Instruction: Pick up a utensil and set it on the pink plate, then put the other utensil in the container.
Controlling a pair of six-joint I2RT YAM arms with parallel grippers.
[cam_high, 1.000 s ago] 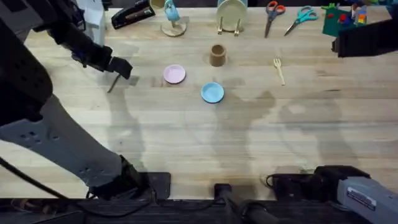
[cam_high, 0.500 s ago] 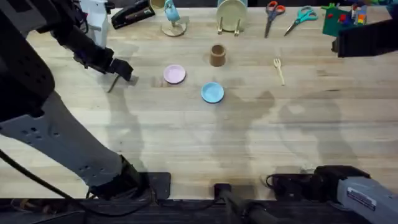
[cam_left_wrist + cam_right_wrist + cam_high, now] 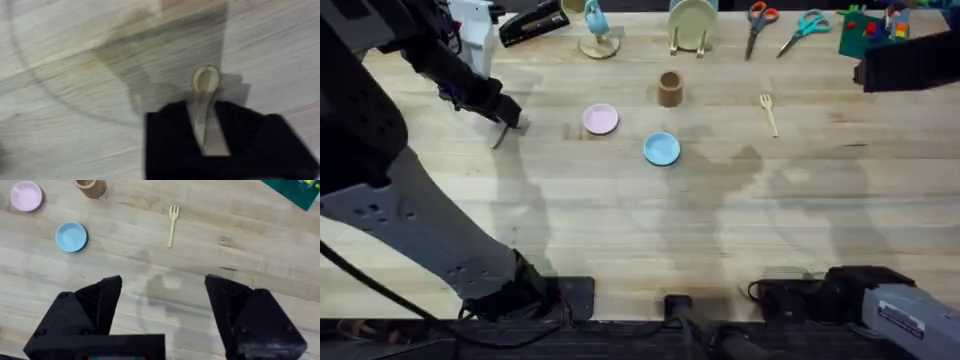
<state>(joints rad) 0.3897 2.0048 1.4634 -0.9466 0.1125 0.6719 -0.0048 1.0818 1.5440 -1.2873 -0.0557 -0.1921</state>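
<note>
Your left gripper point(image 3: 204, 131) sits low on the table point(image 3: 620, 230) with its fingers straddling the spoon point(image 3: 202, 100) handle, not visibly clamped, well left of the pink plate point(image 3: 600, 120), while your right gripper point(image 3: 162, 305) hangs released above bare table short of the fork point(image 3: 172, 225), away from the brown container point(image 3: 669, 89).

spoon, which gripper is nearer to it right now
Left. The left gripper has its jaws on either side of the spoon handle. The right gripper hangs open well away, above bare table short of the fork.
</note>
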